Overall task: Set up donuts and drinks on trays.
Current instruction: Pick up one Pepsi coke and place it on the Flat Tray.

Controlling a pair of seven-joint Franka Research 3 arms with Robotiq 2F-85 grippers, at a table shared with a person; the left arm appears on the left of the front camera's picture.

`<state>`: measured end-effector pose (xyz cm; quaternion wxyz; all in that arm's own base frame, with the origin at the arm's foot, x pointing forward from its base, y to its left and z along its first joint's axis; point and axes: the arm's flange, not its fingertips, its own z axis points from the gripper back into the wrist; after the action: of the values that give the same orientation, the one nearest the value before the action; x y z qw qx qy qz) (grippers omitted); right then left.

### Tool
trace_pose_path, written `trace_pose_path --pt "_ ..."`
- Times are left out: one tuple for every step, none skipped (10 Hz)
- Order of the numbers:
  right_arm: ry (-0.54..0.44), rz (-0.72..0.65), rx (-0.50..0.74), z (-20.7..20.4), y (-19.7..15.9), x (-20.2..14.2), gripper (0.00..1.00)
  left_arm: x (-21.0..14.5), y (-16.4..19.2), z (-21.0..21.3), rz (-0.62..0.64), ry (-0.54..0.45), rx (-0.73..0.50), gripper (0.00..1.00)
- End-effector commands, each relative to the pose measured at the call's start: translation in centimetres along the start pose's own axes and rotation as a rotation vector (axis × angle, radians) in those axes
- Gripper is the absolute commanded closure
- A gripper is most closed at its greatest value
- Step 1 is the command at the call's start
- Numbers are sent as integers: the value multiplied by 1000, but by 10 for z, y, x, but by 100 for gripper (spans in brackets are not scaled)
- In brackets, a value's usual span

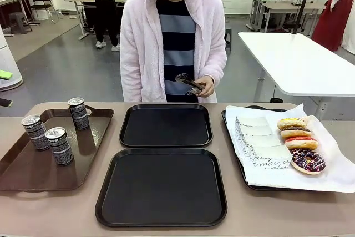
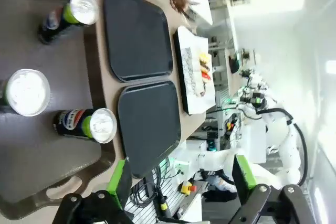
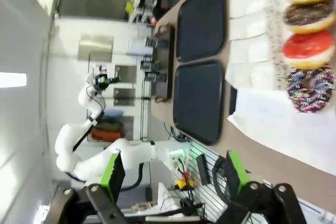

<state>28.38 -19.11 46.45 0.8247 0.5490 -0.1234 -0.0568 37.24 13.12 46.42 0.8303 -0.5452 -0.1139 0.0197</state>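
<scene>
On my left sits the brown tray with the three drinks standing upright on it, silver tops up, so their long axis runs straight up from the table. My left claw hangs above that side. In its wrist view the cans lie ahead of the fingers and off to one side, well apart from them. Its jaws are spread wide, holding and touching nothing.

In the middle lie the two black trays, one behind the other, both bare.

On my right, the four donuts lie in a row on the paper-lined tray, beside flat paper sleeves. My right claw is the nearer one to them, also released wide and empty. I judge that the cans are my left arm's job
</scene>
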Motion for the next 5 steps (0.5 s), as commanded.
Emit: trace_pose_path --pt "-16 -11 -86 24 1 -3 0 7 2 12 -4 -31 8 0" --pt "-5 -31 -152 39 -3 -5 0 5 4 18 2 -43 38 0" --pt "-11 -46 -177 46 -4 -7 0 6 6 25 10 -60 80 0" --pt "-2 -46 -201 46 -3 -8 0 3 0 27 3 -70 210 0" --pt "-41 -51 -132 45 -5 -5 0 5 11 23 32 -47 40 0"
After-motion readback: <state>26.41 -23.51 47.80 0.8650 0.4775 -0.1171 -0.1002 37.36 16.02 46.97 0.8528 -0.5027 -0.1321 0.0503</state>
